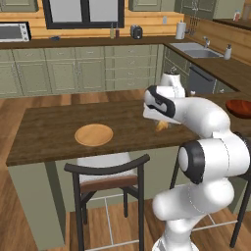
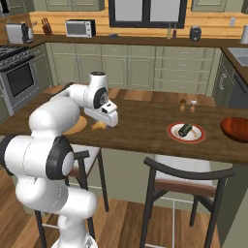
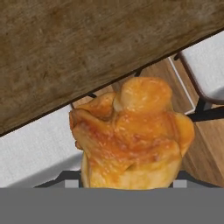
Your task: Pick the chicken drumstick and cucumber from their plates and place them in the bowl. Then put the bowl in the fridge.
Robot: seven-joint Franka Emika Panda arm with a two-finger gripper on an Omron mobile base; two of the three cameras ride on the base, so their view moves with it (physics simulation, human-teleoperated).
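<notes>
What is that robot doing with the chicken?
The white robot arm holds the chicken drumstick in its pincer, lifted off the tan wooden plate, which now lies bare on the counter. The cucumber waits on the red-rimmed plate. The reddish-brown bowl sits at the counter's far end.
</notes>
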